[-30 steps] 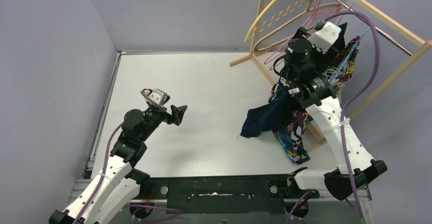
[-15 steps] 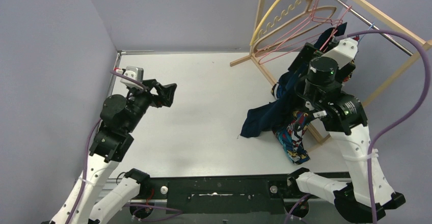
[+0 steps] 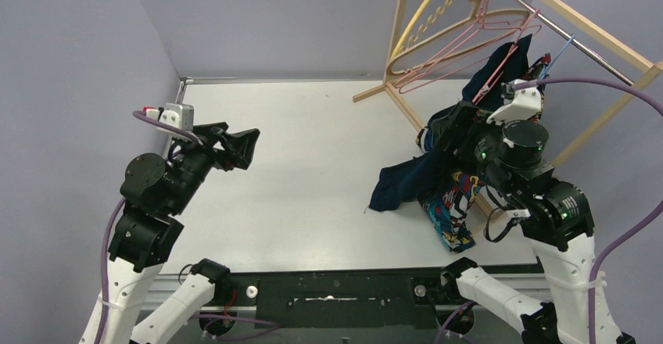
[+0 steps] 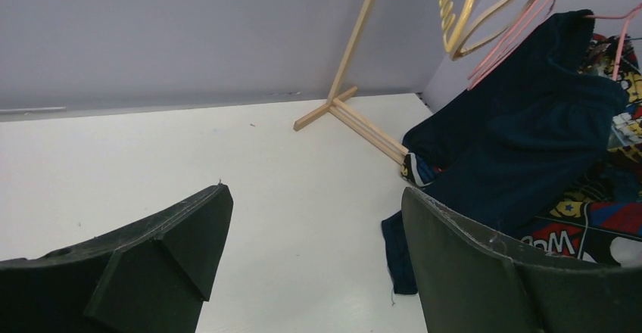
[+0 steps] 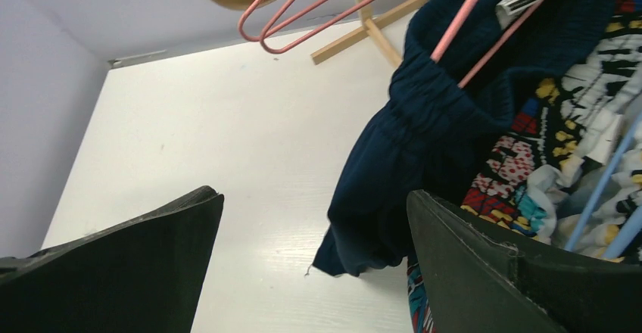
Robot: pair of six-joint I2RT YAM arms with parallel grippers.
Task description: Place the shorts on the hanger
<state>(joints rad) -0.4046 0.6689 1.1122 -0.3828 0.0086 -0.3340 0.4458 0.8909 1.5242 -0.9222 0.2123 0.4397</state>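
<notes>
Hanging shorts on hanger, just ahead | right end effector open, empty, so hanger bears them | left end effector open, idle

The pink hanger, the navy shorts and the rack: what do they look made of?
The hanger: a thin, smooth pink rod, likely coated wire or plastic. The shorts: soft matte fabric, gathered at the waistband and draping in folds. The rack: pale, bare-looking wood in square bars.

Bright, even, diffuse light; faint soft shadows on the table; the shorts dark, nearly detailless.
</notes>
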